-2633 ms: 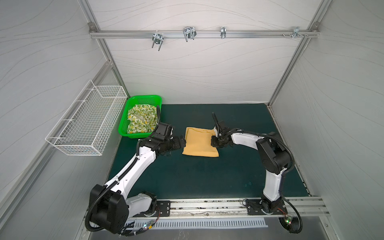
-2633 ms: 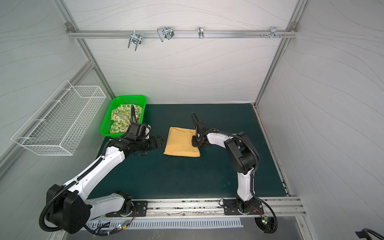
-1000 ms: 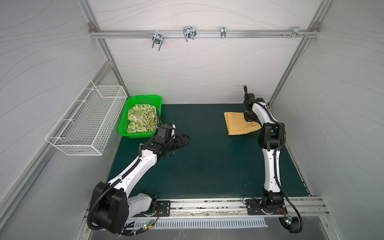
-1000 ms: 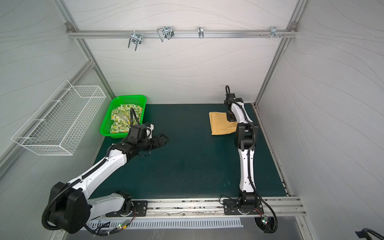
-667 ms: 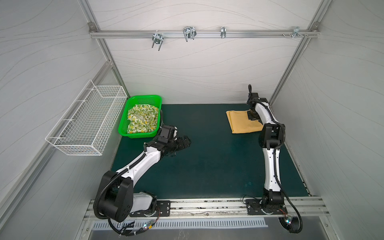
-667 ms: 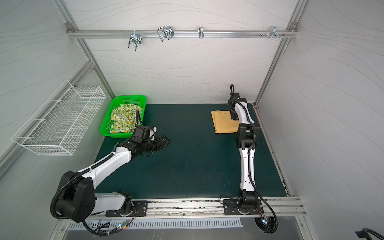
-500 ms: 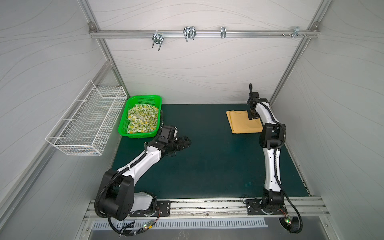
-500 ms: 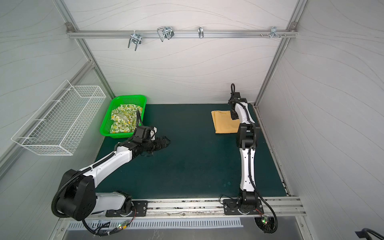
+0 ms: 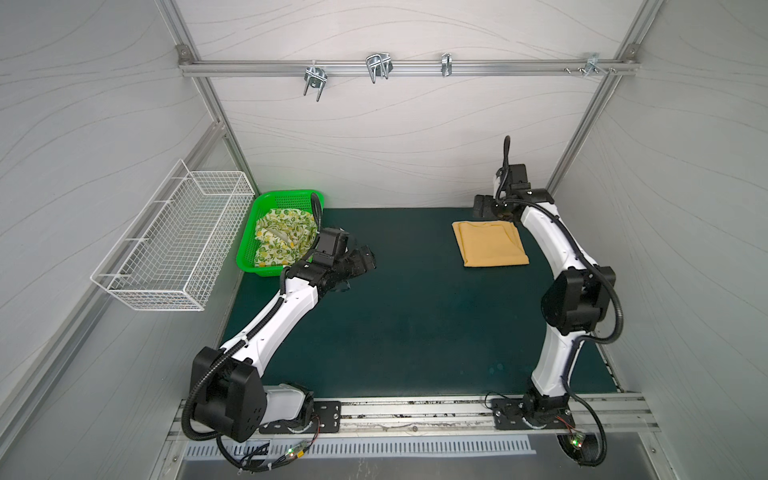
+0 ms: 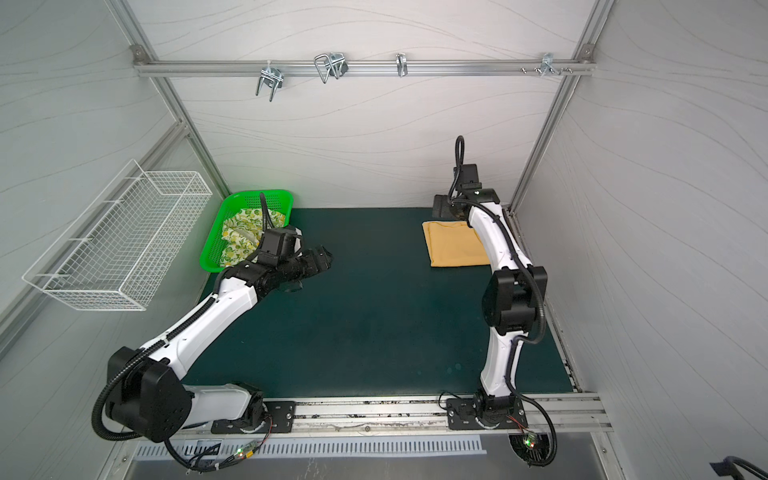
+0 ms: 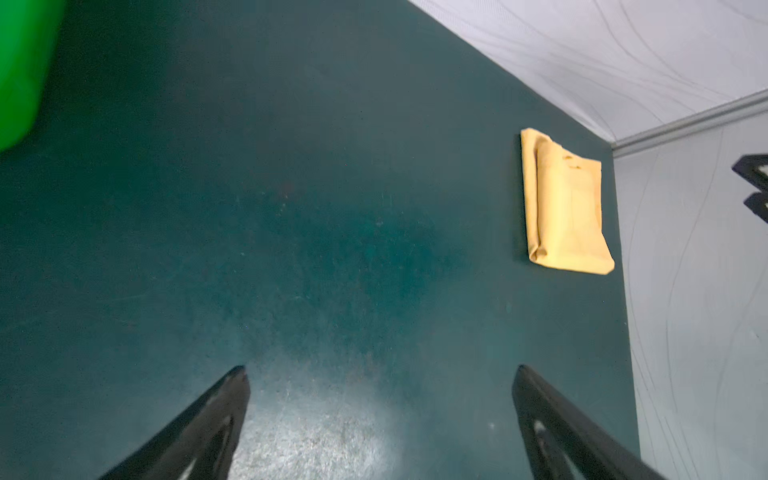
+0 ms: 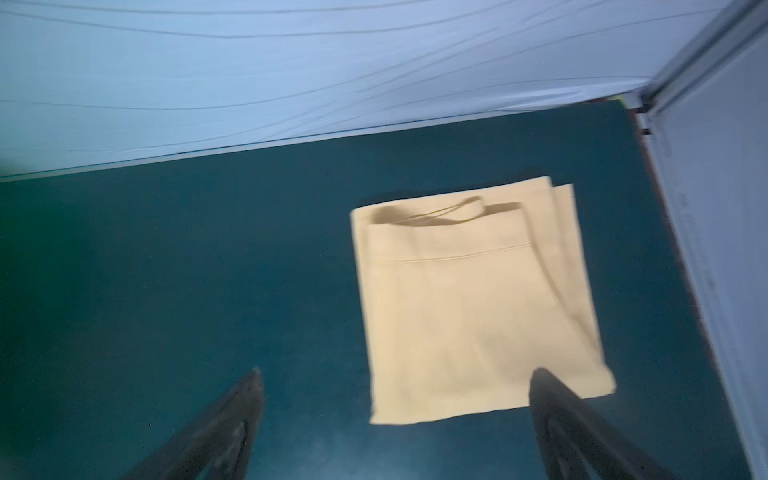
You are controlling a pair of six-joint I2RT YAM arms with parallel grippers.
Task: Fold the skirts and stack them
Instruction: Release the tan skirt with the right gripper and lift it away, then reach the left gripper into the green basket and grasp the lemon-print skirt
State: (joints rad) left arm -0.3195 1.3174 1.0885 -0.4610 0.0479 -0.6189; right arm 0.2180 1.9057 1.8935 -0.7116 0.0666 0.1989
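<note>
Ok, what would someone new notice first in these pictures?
First, the bright green basket at the far left corner of the dark green mat, with the lemon-print skirt crumpled inside it. Then the mustard-yellow skirt, folded flat near the far right corner. The left hand and right hand are both open and hold nothing.

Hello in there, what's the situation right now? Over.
Both tools open, empty: left tool over bare mat, right tool above yellow skirt. Yellow skirt folded flat, far right corner; lemon skirt crumpled in green basket. Nothing in the way.
</note>
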